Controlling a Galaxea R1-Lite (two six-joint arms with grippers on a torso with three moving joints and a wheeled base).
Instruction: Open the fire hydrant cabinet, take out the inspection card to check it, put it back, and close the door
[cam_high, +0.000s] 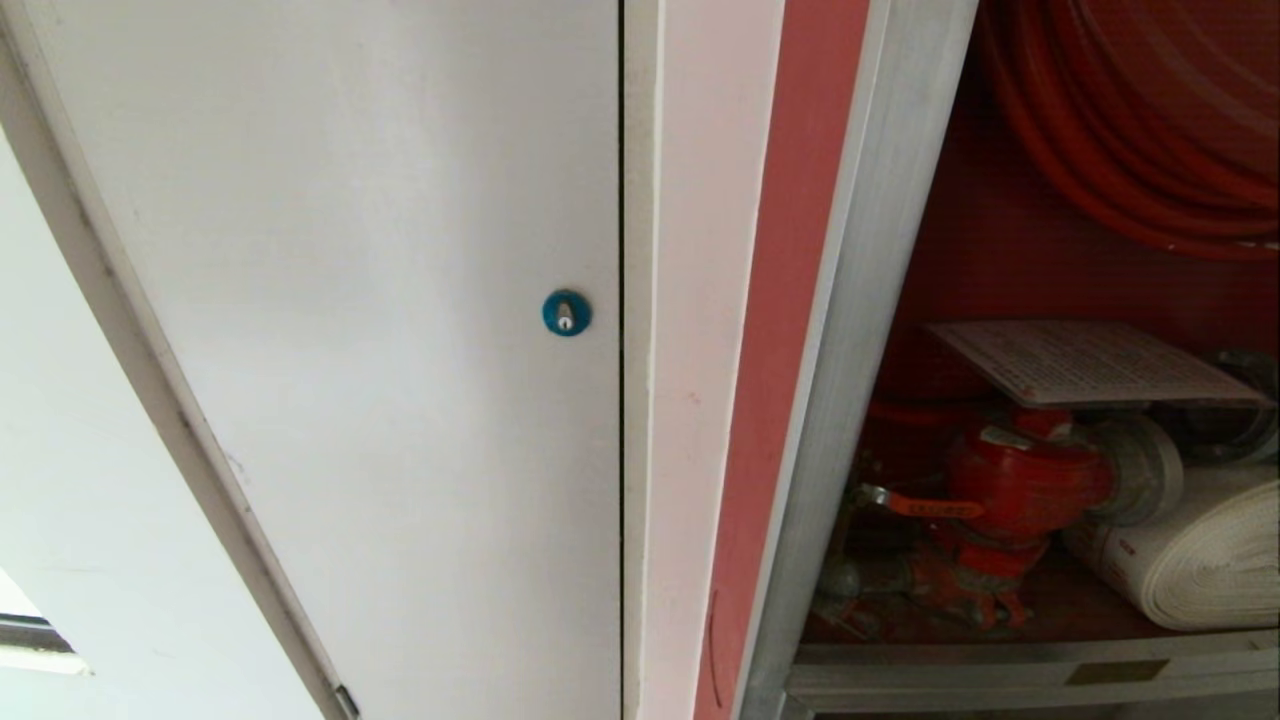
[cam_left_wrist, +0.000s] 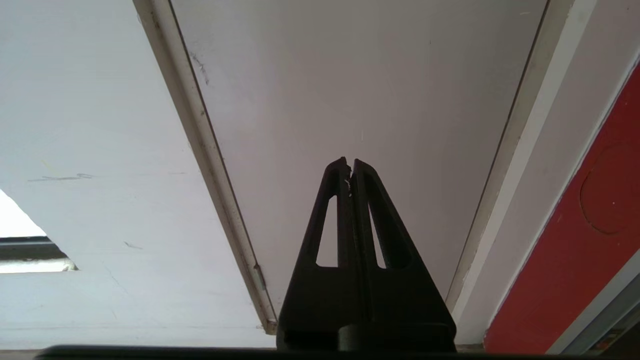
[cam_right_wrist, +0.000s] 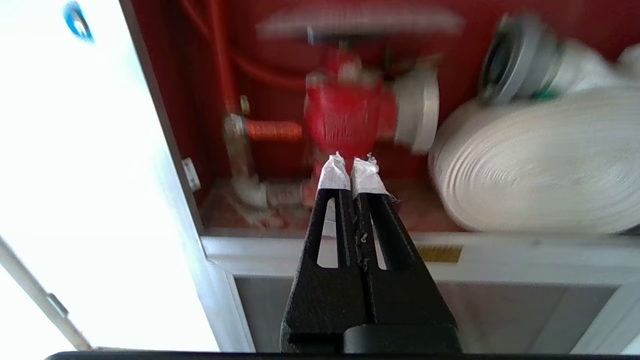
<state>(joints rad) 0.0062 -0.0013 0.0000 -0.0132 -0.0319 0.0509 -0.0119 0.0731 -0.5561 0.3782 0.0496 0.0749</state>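
Cabinet (cam_high: 860, 300) open, door out of view. Inspection card (cam_high: 1085, 362) lying flat atop red valve (cam_high: 1020, 480), overhanging toward the cabinet's front sill and right side, beside rolled hose (cam_high: 1200, 550). Thin, light, probably bendy and slick: best pinched at the free overhanging edge, gently. Right gripper (cam_right_wrist: 350, 165) clenched, empty, in front of the sill. Left gripper (cam_left_wrist: 349, 165) clenched, empty, parked facing white panel (cam_left_wrist: 350, 90).
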